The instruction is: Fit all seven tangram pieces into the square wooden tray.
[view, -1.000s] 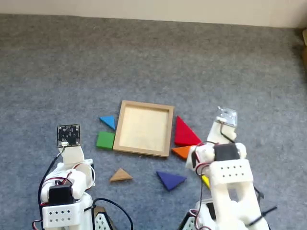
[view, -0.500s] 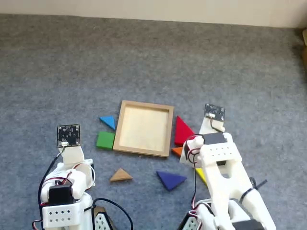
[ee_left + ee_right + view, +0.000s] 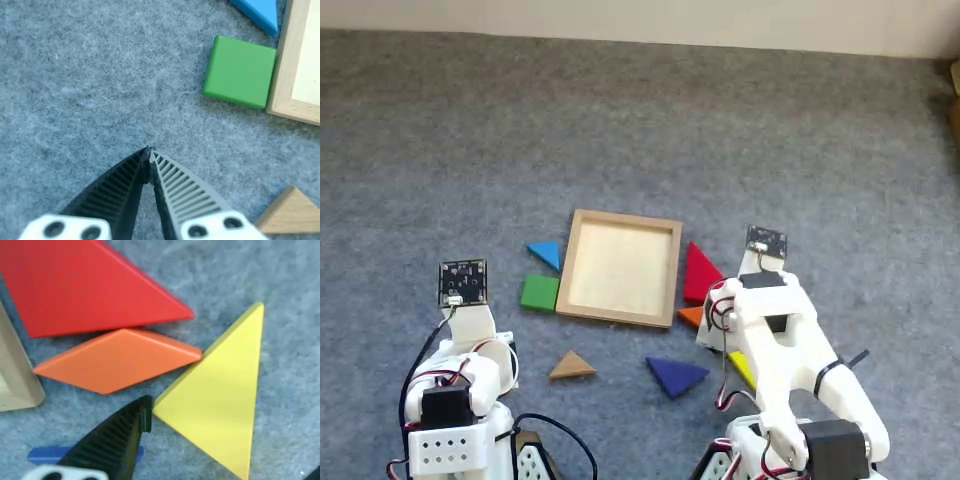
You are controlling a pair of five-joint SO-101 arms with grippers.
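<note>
Grey carpet covers the bench (image 3: 620, 120). At the near left, the left gripper (image 3: 149, 152) hangs closed, unmoved. A blue triangle (image 3: 546, 254) and green square (image 3: 540, 292) lie just left of the empty wooden tray (image 3: 620, 218). On its right sit the red triangle (image 3: 700, 272), orange parallelogram (image 3: 694, 317) and yellow triangle (image 3: 220, 400). The right gripper (image 3: 230, 442), open, has come down over the yellow triangle within the last second.
</note>
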